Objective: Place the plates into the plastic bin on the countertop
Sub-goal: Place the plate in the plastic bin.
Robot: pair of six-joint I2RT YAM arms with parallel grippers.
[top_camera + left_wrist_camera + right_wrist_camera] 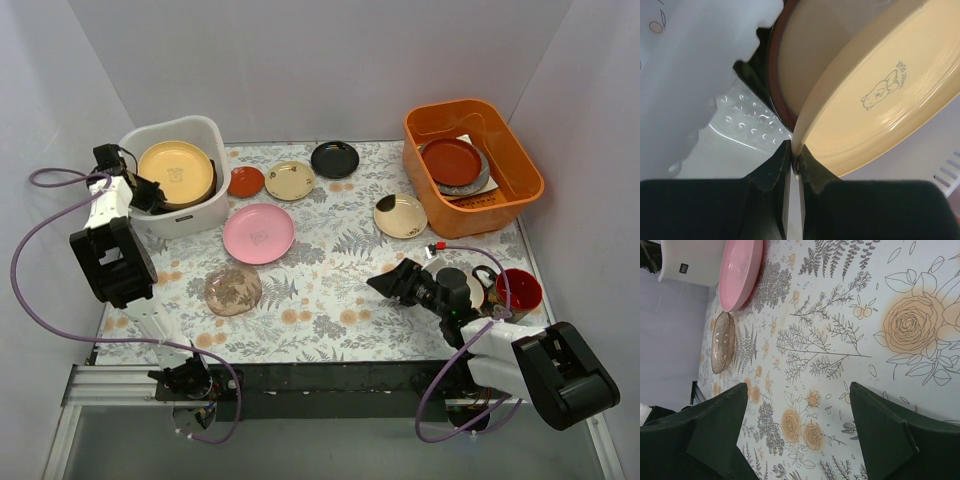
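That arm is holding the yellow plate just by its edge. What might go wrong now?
The left gripper pinches only the rim of the yellow plate, so the tilted plate may slip and bang onto the dark-rimmed plate already in the plastic bin. The right arm sits right beside the red mug and might knock it when moving.

The plastic bin [200,222] stands at the far-left corner of the surface [330,290], a plate [176,170] inside it; the tub [520,160] stands far right, stacked plates [452,162] in it; loose plates [258,233] lie between them; the mug [520,290] stands front right.
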